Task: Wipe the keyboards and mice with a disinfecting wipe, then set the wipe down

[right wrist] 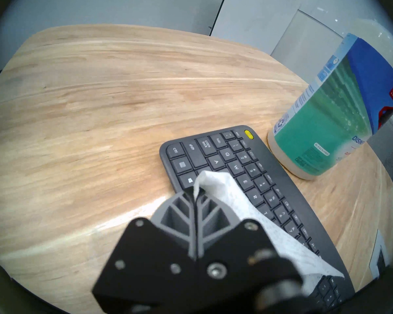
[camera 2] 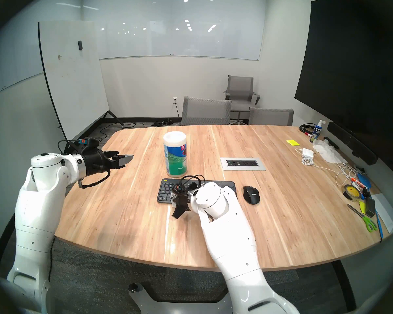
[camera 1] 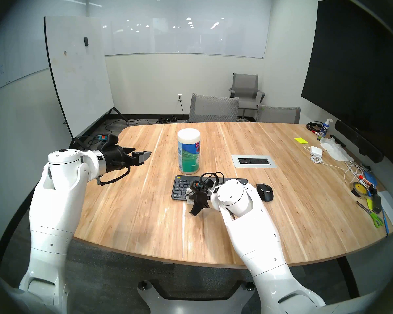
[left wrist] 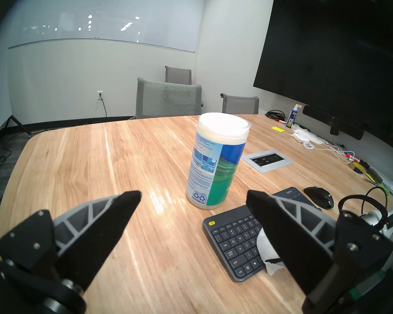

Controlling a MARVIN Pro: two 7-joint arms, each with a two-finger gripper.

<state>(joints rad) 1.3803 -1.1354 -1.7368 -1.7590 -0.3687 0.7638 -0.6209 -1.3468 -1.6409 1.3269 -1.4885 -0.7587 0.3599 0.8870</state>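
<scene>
Glossy white arms (black cabled wrists)

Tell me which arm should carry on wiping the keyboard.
Right. The right gripper is shut on the disinfecting wipe over the keyboard; the left gripper hangs open and empty, off beside the canister.

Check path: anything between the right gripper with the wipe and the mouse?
Nothing visible. The right gripper, shut on the wipe, sits over the keyboard's left half; the mouse lies apart, past its right end.

Office meeting room: whiteboard, conference table, chairs
</scene>
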